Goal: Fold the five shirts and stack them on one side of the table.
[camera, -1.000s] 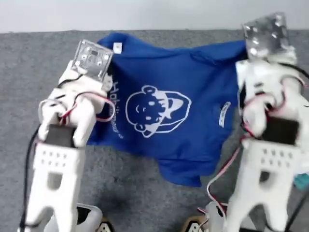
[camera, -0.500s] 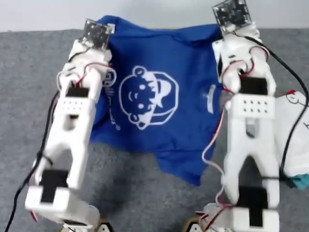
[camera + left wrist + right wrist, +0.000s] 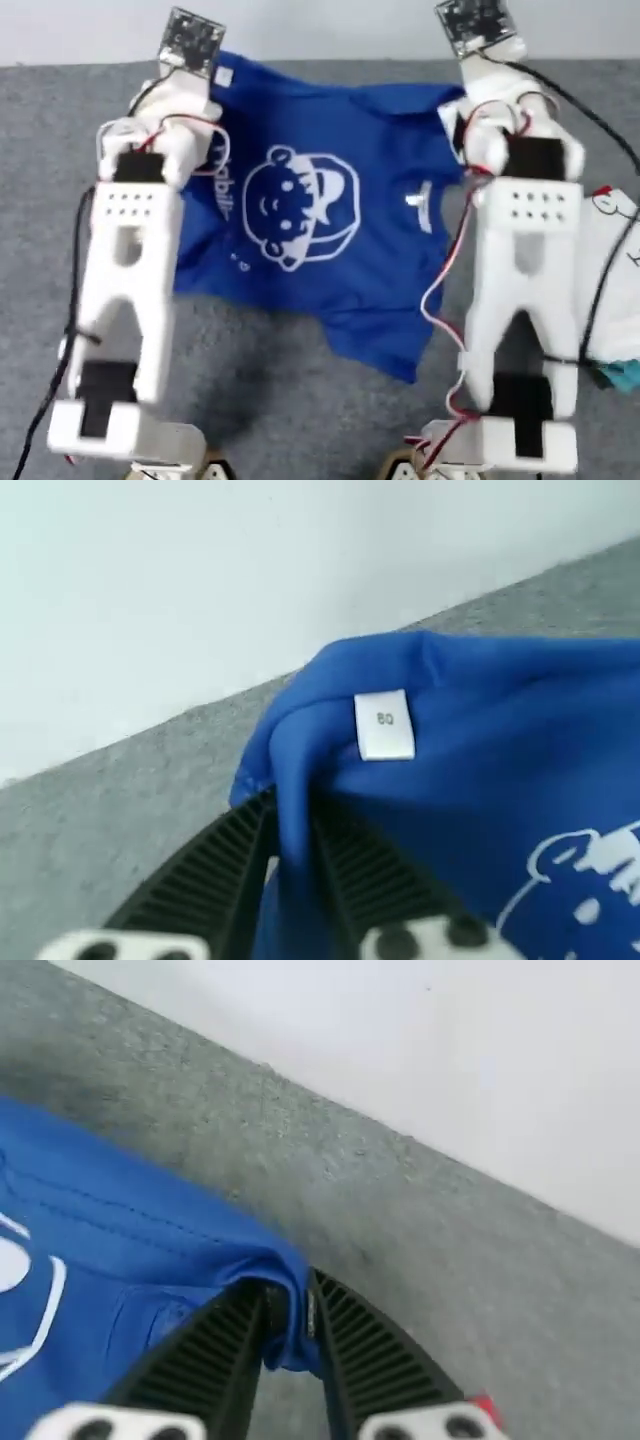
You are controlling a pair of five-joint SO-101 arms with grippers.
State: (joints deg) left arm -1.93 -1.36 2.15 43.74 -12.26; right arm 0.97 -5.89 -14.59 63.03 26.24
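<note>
A blue shirt (image 3: 320, 210) with a white cartoon face print is stretched across the grey table between both arms. My left gripper (image 3: 290, 855) is shut on the shirt's edge (image 3: 300, 770) near a small white size tag (image 3: 384, 725), at the far left of the table by the back wall. My right gripper (image 3: 288, 1335) is shut on another corner of the blue cloth (image 3: 285, 1300), at the far right. In the high view the left arm (image 3: 135, 240) and right arm (image 3: 520, 230) reach to the table's far edge, and the shirt's near hem trails toward the front.
White cloth (image 3: 610, 270) lies at the right edge of the table, with a bit of teal (image 3: 622, 375) below it. A pale wall (image 3: 320, 25) runs right behind the table's far edge. Bare grey table (image 3: 280, 400) lies in front of the shirt.
Both arms have moved lower, holding the shirt. The shirt has stayed roughly where it was and is drawn flatter.
</note>
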